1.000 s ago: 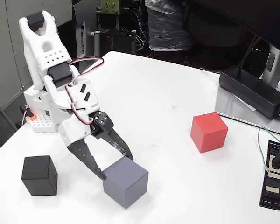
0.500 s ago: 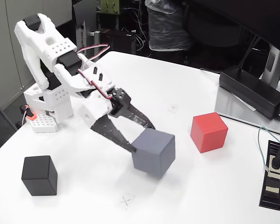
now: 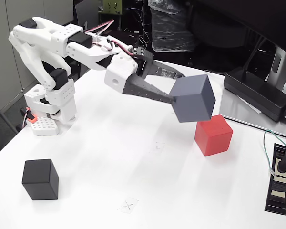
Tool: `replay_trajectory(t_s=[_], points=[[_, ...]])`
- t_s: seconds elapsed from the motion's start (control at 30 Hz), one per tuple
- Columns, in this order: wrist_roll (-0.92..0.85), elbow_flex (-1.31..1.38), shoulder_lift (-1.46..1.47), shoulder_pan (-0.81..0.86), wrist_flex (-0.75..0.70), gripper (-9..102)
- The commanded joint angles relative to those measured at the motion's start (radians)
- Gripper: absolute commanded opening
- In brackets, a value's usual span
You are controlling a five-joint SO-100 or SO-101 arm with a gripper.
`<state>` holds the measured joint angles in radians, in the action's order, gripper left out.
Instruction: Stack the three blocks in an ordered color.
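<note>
Grey block (image 3: 192,98) in the hand (image 3: 175,90), airborne above red block (image 3: 213,135).

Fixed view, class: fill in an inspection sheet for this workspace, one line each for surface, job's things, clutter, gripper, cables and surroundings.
Surface: white table, with small pencilled X marks.
Job's things: grey block held in the air, tilted, above and left of the red block; red block on the table at right; black block on the table at lower left.
Clutter: black power brick on a grey plate at right; black power strip at the right edge.
Gripper: gripper shut on the grey block, fingers stretched to the right.
Cables: red, white and black wires on the arm; a thin green cable running to the power strip.
Surroundings: cabinets, dark equipment and a plastic-wrapped bundle behind the table.
</note>
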<state>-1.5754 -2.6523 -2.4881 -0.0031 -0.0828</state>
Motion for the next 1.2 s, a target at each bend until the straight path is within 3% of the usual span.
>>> replay_trajectory(t_s=[0.0, 1.17], points=[[0.032, 0.058, -0.018, -0.064, 0.003, 10], [0.055, 0.428, 0.578, -0.087, 0.015, 10]])
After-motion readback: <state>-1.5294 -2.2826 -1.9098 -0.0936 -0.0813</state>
